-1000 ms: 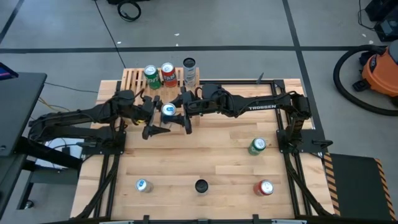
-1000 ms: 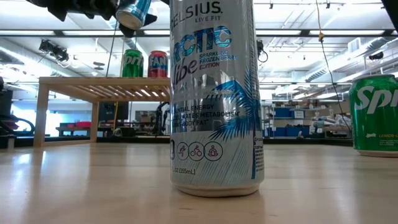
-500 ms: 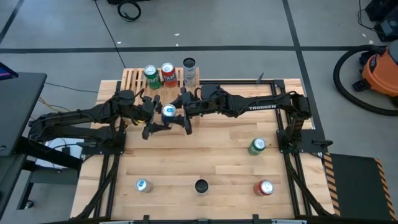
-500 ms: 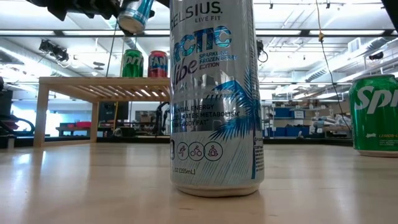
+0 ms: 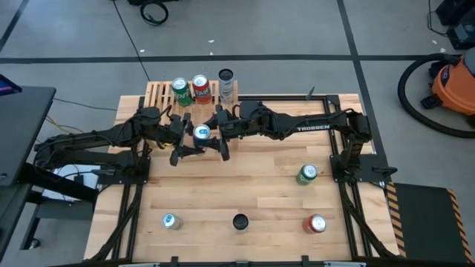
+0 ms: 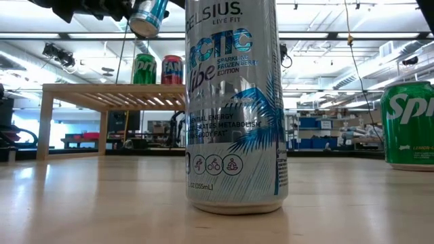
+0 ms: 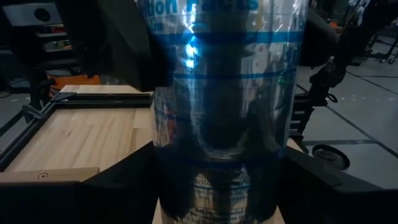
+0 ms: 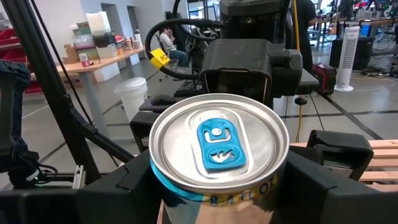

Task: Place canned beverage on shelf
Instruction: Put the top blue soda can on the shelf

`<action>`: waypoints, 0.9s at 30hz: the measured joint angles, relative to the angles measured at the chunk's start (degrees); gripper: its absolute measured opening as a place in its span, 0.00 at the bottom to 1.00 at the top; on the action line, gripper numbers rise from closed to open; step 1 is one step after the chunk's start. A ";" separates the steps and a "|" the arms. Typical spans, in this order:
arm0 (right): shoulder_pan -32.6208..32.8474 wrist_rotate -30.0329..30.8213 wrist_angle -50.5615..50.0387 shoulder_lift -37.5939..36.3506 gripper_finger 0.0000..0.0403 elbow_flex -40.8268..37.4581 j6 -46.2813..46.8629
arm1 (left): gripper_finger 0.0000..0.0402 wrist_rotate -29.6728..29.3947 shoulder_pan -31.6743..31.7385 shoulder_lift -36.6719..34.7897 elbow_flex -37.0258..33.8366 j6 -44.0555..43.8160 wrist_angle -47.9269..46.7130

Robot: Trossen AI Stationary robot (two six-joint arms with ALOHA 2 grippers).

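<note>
A silver-and-blue can [image 5: 201,133] hangs in the air just in front of the shelf [image 5: 157,95], the light-wood slatted rack at the table's far left. My left gripper [image 5: 191,136] comes at it from the left and my right gripper [image 5: 214,134] from the right, and both are shut on it. In the low view the can [image 6: 146,16] shows slightly tilted, high above the table. On the shelf stand a green can [image 5: 179,89], a red can [image 5: 200,87] and a dark-topped can [image 5: 225,78]. My left gripper pinches the can's side wall [image 7: 163,149] between its two fingers, one on each side. The fingers [image 7: 115,186] reach in level from the table's left. The can is lifted clear of the table. My right gripper pinches the can's body just under its top rim [image 8: 155,177] between its two fingers [image 8: 311,180]. They reach in level from the table's right, opposite the left gripper. The can stands nearly upright with its blue tab [image 8: 217,147] up.
Loose cans stand on the table: a green one [image 5: 306,173] at the right, and a red one [image 5: 315,223], a dark-topped one [image 5: 240,221] and a blue-silver one [image 5: 170,220] near the front edge. The tall can [image 6: 234,102] fills the low view's middle.
My left gripper's fingers have closed from wide open onto the can's sides and taken hold, while my right gripper has kept its hold. Neither arm has moved, and the can stays in the air at the same place.
</note>
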 joint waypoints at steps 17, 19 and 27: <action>0.02 -0.52 3.86 -0.02 0.80 -0.11 1.57 | 0.64 -2.44 -0.03 -8.36 0.02 4.09 -12.64; 0.02 -0.86 4.27 -0.02 0.80 -0.11 2.57 | 0.64 -2.75 -0.02 -9.79 0.02 5.12 -14.47; 0.19 -6.17 4.59 -0.07 0.80 -0.11 6.43 | 0.64 -8.33 0.00 -16.83 0.02 5.69 -20.07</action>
